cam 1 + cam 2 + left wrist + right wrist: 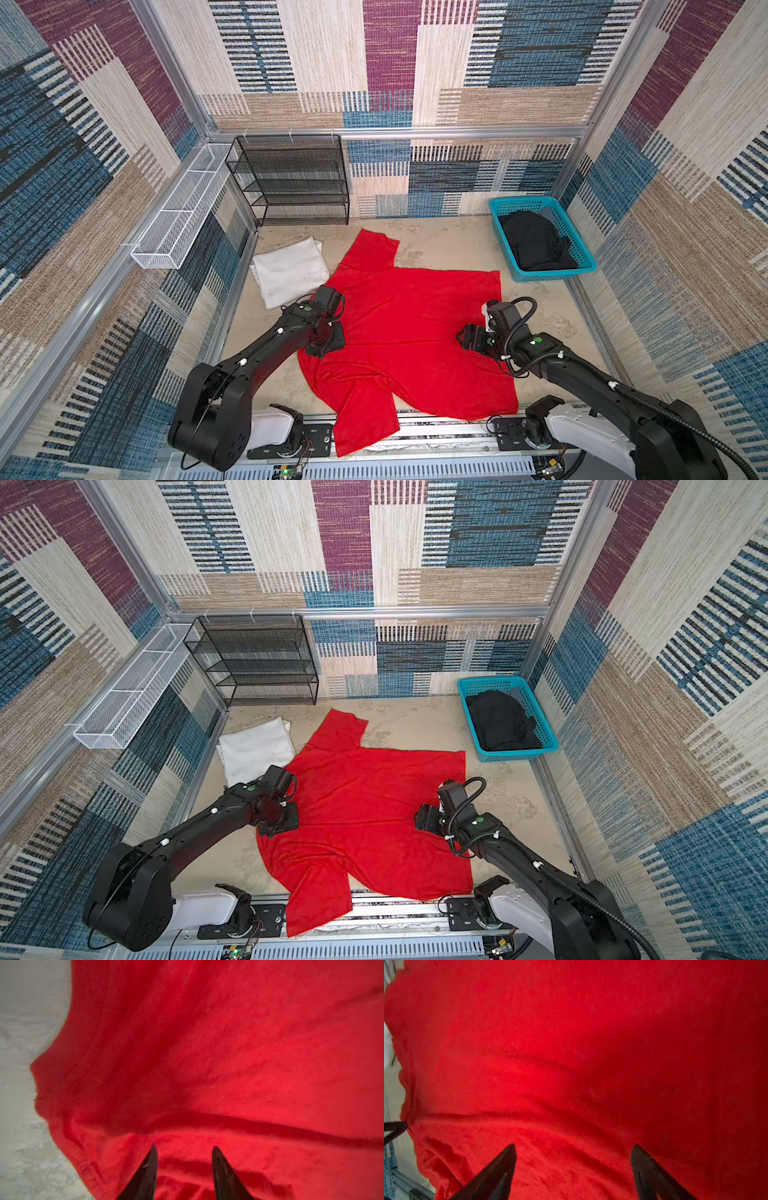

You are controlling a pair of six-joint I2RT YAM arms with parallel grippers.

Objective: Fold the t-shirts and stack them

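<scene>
We see a red shirt [407, 332] spread flat on a pale surface [449, 245]. Both arms reach down onto it.

The left arm [266, 349] brings the left jaws down at one side edge of the red shirt. They stand partly apart and are not clamped on anything. In the left wrist view their dark fingertips [152, 1159] sit at the cloth. Red cloth lies under the gap, and a low ridge of cloth crosses just ahead of them.

The right arm [582, 370] holds the right jaws over the opposite side of the red shirt. They stand wide apart, with their fingertips [508, 1159] close to the cloth.

One red sleeve stretches away beyond the left jaws. The other hangs over the surface's near edge, closer to us and between the two sets of jaws.

A folded white shirt [291, 272] lies just beyond the left jaws, beside the red shirt. A black shirt [534, 245] sits crumpled in a teal basket [582, 266], well beyond the right jaws.
</scene>
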